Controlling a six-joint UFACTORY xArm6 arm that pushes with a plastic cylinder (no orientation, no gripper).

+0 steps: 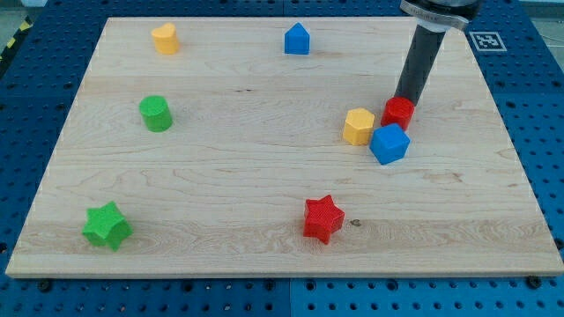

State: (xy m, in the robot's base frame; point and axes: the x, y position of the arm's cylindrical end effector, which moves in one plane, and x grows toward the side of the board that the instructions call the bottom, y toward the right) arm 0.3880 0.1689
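My tip (pixel 404 98) rests against the top side of the red cylinder (pixel 398 113), on the view's right. That red cylinder touches the blue cube (pixel 389 143) just below it. A yellow block (pixel 359 126) sits to the left of the blue cube, close beside both. The dark rod rises from the tip toward the view's top right.
A blue house-shaped block (pixel 297 39) and a yellow block (pixel 165 38) lie near the view's top. A green cylinder (pixel 156 114) is at the left, a green star (pixel 107 225) at the bottom left, a red star (pixel 322 218) at the bottom middle. A marker tag (pixel 486 40) is off the wooden board (pixel 247 167).
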